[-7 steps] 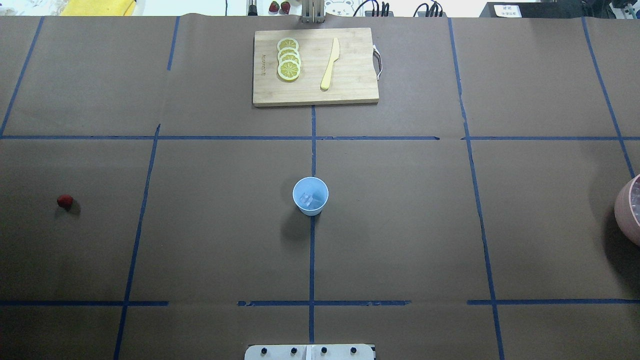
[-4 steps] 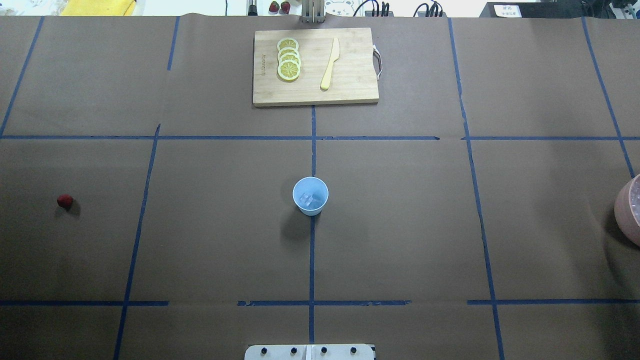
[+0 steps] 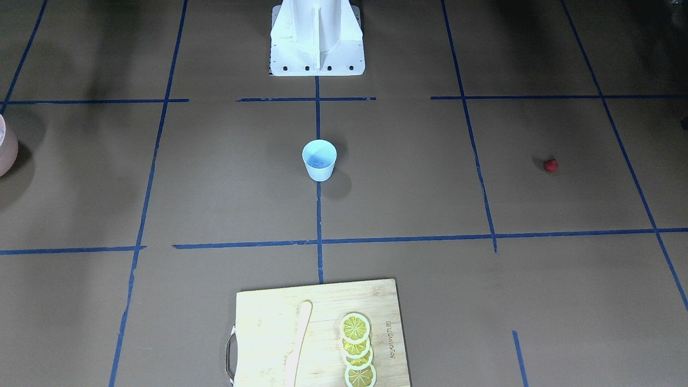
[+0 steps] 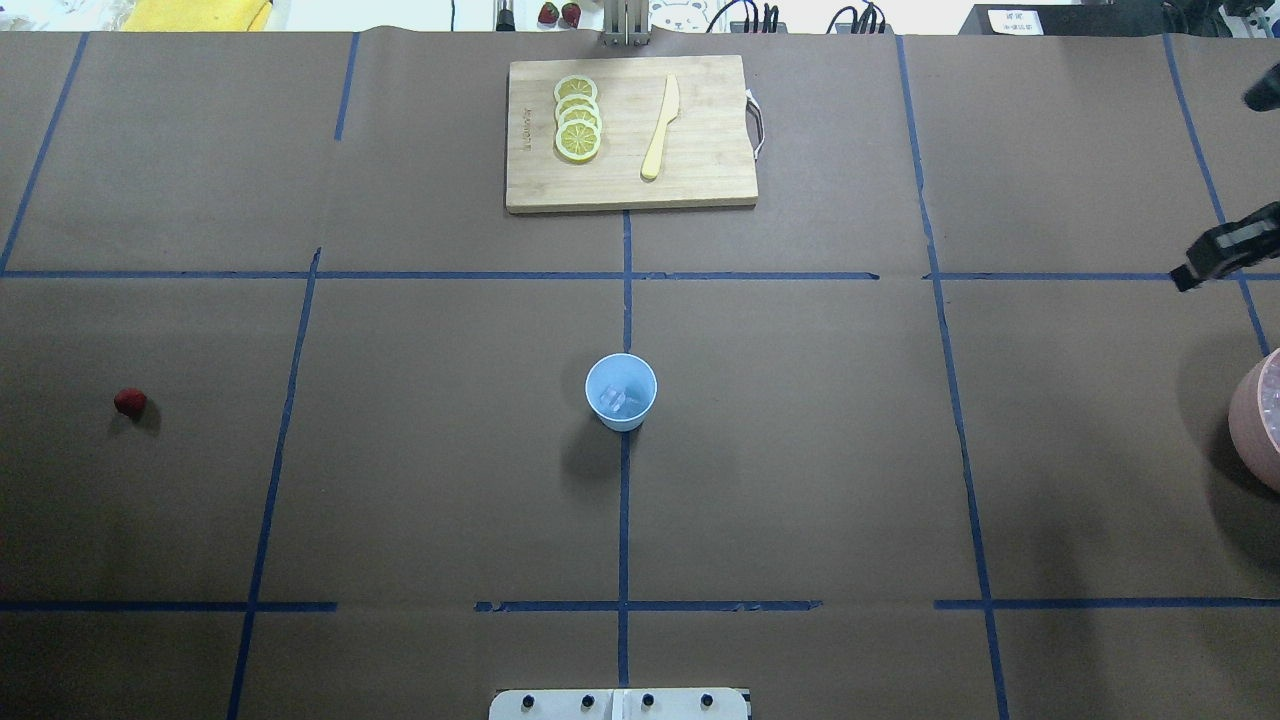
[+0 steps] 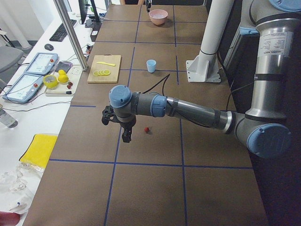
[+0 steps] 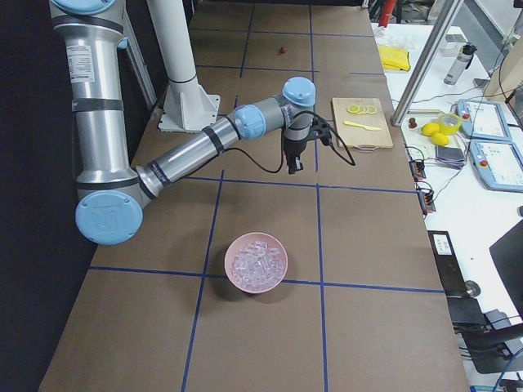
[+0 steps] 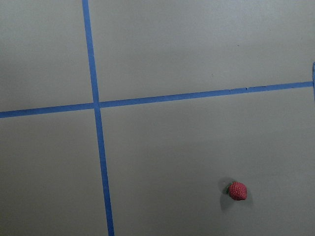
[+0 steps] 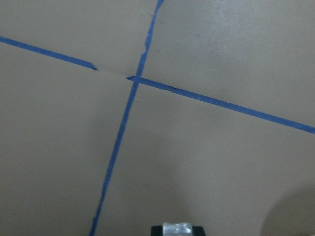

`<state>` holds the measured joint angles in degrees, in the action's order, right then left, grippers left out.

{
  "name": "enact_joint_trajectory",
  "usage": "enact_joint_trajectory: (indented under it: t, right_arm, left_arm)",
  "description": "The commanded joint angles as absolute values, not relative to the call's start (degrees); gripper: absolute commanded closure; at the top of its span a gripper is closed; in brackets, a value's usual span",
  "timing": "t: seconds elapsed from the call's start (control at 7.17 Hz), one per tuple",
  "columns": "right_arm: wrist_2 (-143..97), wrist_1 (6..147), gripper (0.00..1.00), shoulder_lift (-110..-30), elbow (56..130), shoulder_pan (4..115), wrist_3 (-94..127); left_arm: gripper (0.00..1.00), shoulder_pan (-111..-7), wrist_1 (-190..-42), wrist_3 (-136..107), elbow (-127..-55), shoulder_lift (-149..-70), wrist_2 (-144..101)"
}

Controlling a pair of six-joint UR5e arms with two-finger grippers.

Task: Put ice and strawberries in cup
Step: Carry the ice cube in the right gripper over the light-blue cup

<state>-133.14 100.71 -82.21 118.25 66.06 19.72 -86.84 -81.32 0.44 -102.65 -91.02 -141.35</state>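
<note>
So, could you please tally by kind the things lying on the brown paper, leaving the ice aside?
Cup: 1
Strawberry: 1
Pink bowl: 1
Cutting board: 1
Knife: 1
Lemon slices: 4
Total: 9

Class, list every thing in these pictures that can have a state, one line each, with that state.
cup: upright, mouth open.
ice in cup: resting at the bottom.
strawberry: lying loose, outside the cup.
pink bowl: upright, filled with loose cubes.
lemon slices: overlapped on the cutting board.
knife: flat on the board.
right gripper: shut on the held ice cube.
left gripper: open or shut cannot be told.
</note>
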Motion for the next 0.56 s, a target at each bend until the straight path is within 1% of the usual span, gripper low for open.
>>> enact_joint_trajectory:
  t: [0.0, 0.14, 0.28, 0.42]
  right_arm:
    - [-132.2, 103.3, 1.00, -67.7, 112.9, 57.4, 36.8]
    - [-129.1, 103.4, 1.00, -63.8, 111.4, 52.8, 42.6]
    - [-126.1, 103.3, 1.00, -58.2, 108.1, 48.8, 49.6]
    - [-123.1, 103.0, 1.00, -55.1, 106.6, 44.5, 55.2]
  left_arm:
    - [0.00, -86.8, -81.4, 0.4, -102.5, -91.1, -141.2]
    - [0.00, -86.8, -81.4, 0.4, -102.5, -91.1, -141.2]
    - [0.00, -86.8, -81.4, 0.4, -102.5, -91.1, -141.2]
    - [0.00, -86.8, -81.4, 0.4, -102.4, -91.1, -141.2]
